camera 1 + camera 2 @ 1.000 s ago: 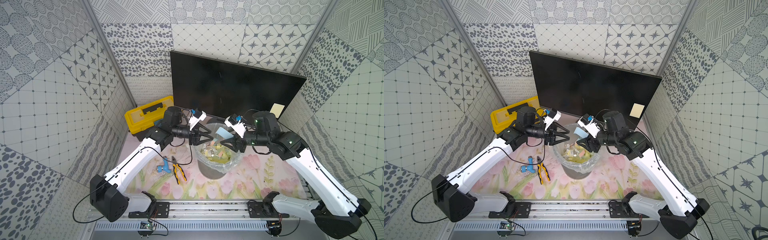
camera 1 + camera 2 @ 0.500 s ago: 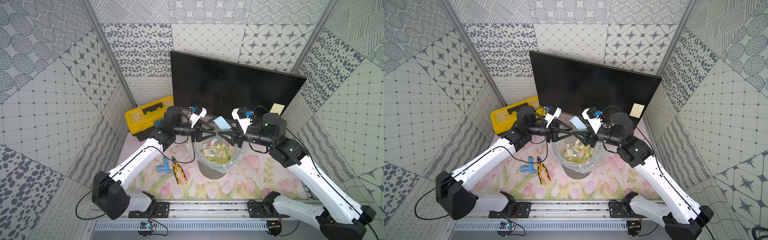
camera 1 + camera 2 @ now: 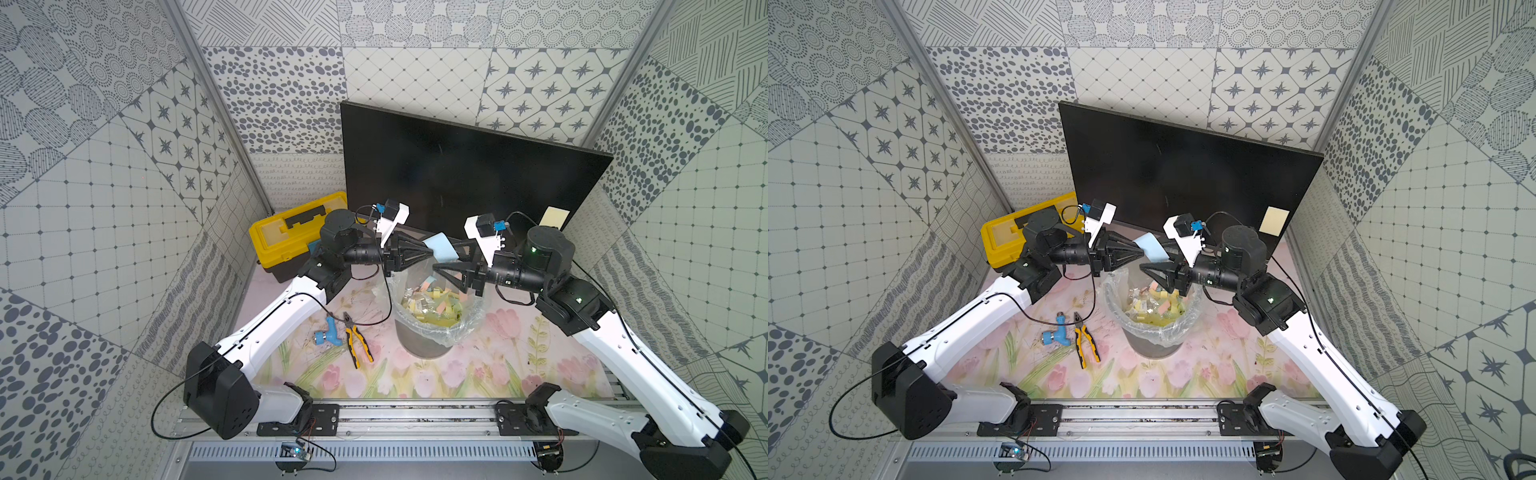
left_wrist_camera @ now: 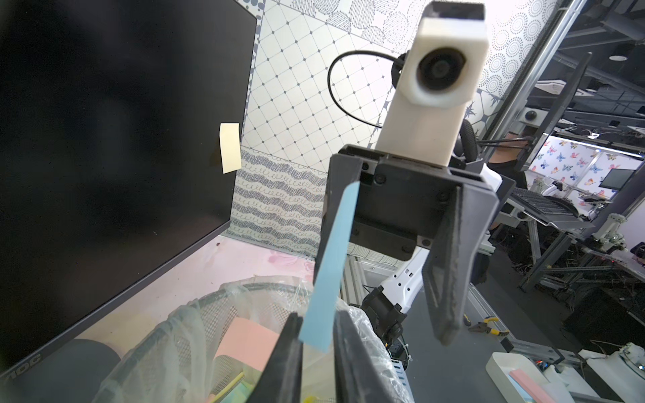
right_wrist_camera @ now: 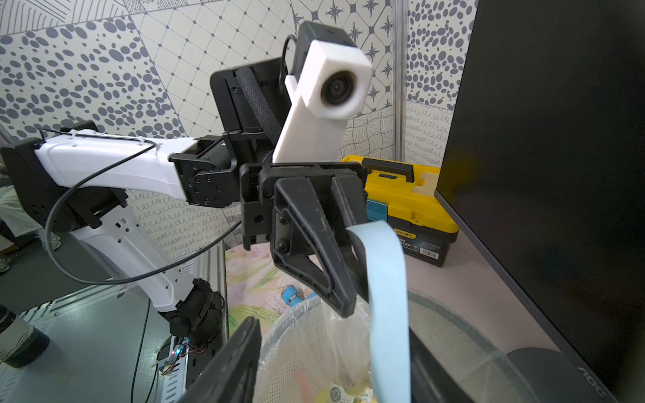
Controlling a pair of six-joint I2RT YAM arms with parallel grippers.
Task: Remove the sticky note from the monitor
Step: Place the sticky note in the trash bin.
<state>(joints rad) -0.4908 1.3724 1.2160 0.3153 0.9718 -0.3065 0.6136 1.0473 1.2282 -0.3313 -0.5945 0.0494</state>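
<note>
The black monitor stands at the back, with a pale yellow sticky note on its lower right corner. Above the bin, my two grippers meet tip to tip. A blue sticky note lies along one finger of my right gripper, whose jaws stand wide open. My left gripper is closing on the free end of that blue note.
A mesh bin with a clear liner holds several discarded notes, right under both grippers. A yellow toolbox stands left of the monitor. Yellow-handled pliers and a blue fitting lie on the floral mat.
Both grippers rose from the bin's mouth and turned to face each other. The right one brought the blue note up, and the left jaws are closing on it.
</note>
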